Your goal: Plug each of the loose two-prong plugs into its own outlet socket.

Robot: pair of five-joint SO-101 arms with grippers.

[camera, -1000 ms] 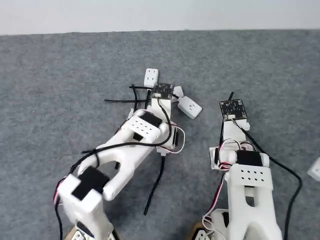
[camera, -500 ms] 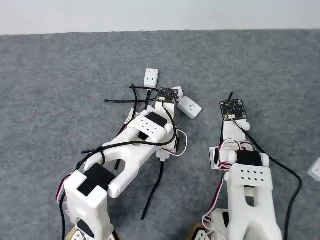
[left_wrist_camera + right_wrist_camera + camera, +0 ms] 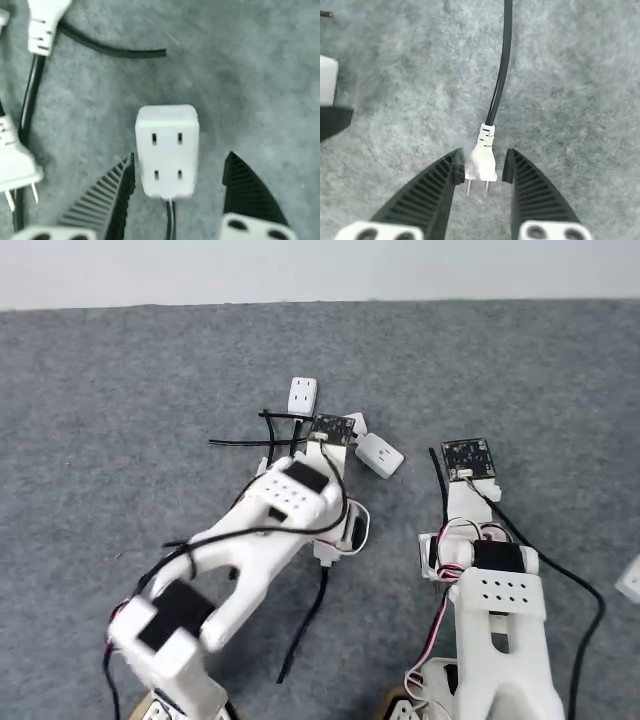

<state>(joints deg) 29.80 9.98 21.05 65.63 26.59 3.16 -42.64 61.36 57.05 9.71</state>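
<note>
Straddling white outlet block (image 3: pixel 166 150) on grey carpet (image 3: pixel 580 75): left gripper (image 3: pixel 180 157), jaws spread wide. Flanking white two-prong plug (image 3: pixel 482 160), black cord (image 3: pixel 501 70) trailing away: right gripper (image 3: pixel 485 152), fingers parted, close beside plug. Second loose plug (image 3: pixel 45 25) near block.

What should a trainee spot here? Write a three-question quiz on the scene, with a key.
1. True or false: the right end effector has a finger on each side of a white two-prong plug on a black cord.
2. How many pairs of slots show on the face of the white plastic outlet block in the left wrist view? A) one B) two C) four
3. Fill the gap: the left end effector, set around that outlet block, is ___ (open or shut).

Key: 1 true; 2 B; 3 open.
</note>
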